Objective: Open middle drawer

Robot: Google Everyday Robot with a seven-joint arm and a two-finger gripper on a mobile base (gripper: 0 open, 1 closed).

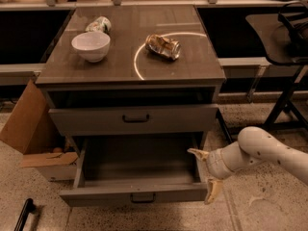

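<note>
The middle drawer (pixel 110 193) stands pulled out of the grey cabinet, its plain grey box open to view and its small dark handle (pixel 143 198) at the centre of the front panel. The closed drawer above it (pixel 96 121) has a taller front and a wider handle. My gripper (pixel 206 173) is at the right front corner of the open drawer, beside its side wall. It is open and empty, with one finger (pixel 197 153) over the drawer's right edge and the other (pixel 212 192) hanging down past the front panel.
On the cabinet top (pixel 120 66) stand a white bowl (pixel 90 46), a crushed can (pixel 163 46) and a tipped can (pixel 98 24). A cardboard box (pixel 29 129) leans at the left. A black stand (pixel 284 95) is at the right. A dark bar (pixel 24 214) lies on the floor.
</note>
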